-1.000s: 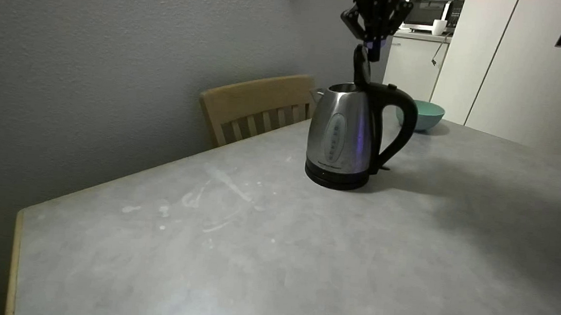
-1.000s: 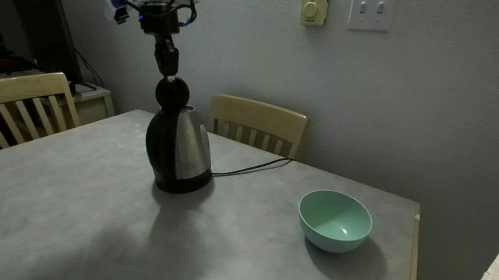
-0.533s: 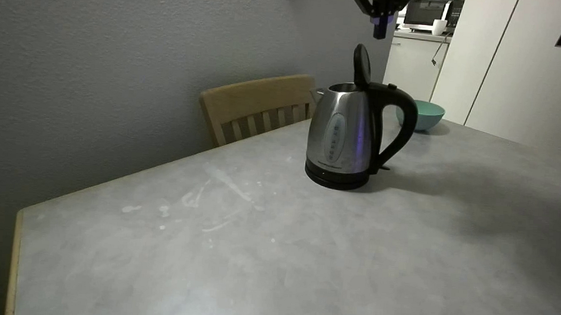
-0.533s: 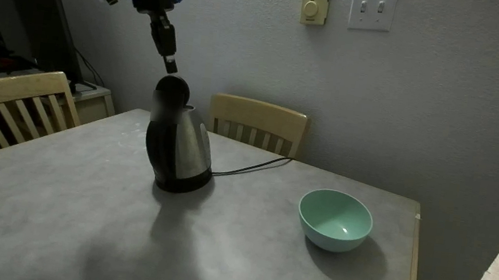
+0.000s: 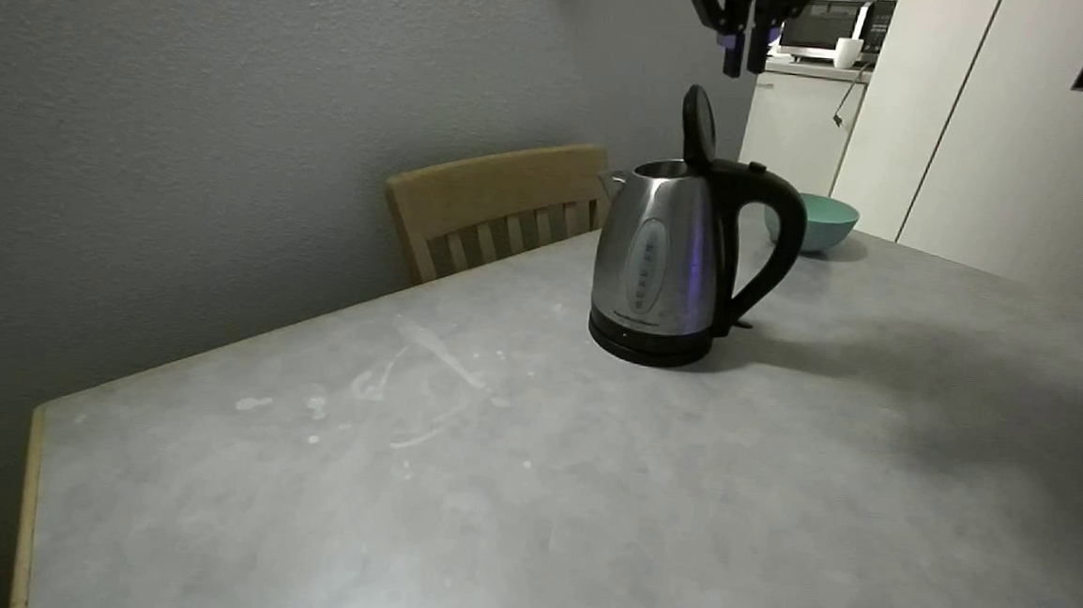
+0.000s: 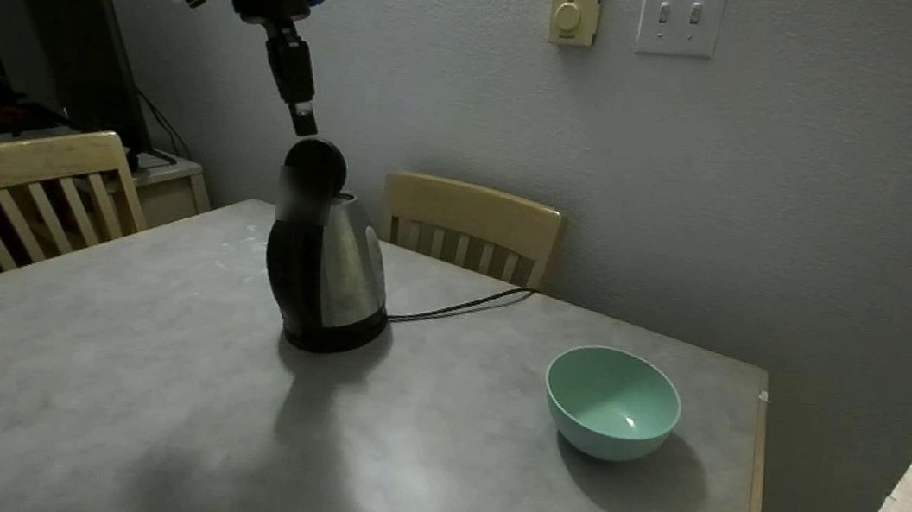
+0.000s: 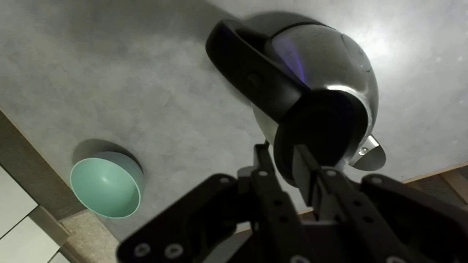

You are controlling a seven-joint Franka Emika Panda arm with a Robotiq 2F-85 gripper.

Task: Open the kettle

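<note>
The brushed steel kettle (image 5: 657, 264) stands upright on the table and also shows in an exterior view (image 6: 350, 269). Its black lid (image 5: 699, 130) stands up on its hinge, and the round mouth shows open. My gripper (image 5: 743, 69) hangs just above the raised lid, apart from it. It also shows in an exterior view (image 6: 305, 130). In the wrist view, the two fingertips (image 7: 280, 148) are apart with a moderate gap and nothing between them. The lid (image 7: 318, 124) and black handle (image 7: 252, 73) lie beyond the fingers; the mouth is hidden there.
A mint-green bowl (image 6: 612, 406) sits on the grey table (image 6: 463, 483), near its edge. A black cord (image 6: 467, 305) runs from the kettle base to the table's edge. Wooden chairs (image 6: 470, 214) stand at the table, one close to the wall.
My gripper has risen from beside the lid to above it and shifted slightly toward the handle side. Its fingers, together half a second ago, have parted. The lid has stayed raised.
</note>
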